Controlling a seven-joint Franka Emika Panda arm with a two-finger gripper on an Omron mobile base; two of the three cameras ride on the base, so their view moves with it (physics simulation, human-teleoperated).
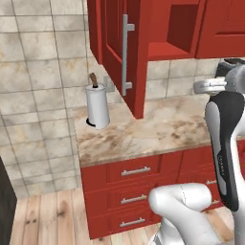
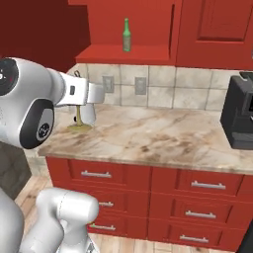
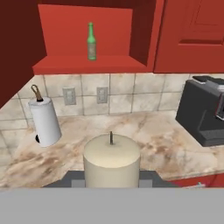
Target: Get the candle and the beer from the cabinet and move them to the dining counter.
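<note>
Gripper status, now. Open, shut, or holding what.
Gripper: shut on the candle, held upright over the wall counter; the beer stands in the cabinet.

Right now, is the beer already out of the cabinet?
No, the beer stands upright on the shelf of the open cabinet, above the paper towel roll.

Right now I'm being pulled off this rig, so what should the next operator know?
Gripper: shut on the candle, held above the wall counter.
Beer: standing upright on the shelf of the open cabinet.
Done: candle taken out of the cabinet.
Left: carry the candle to the dining counter, return for the beer, deliver it too.
</note>
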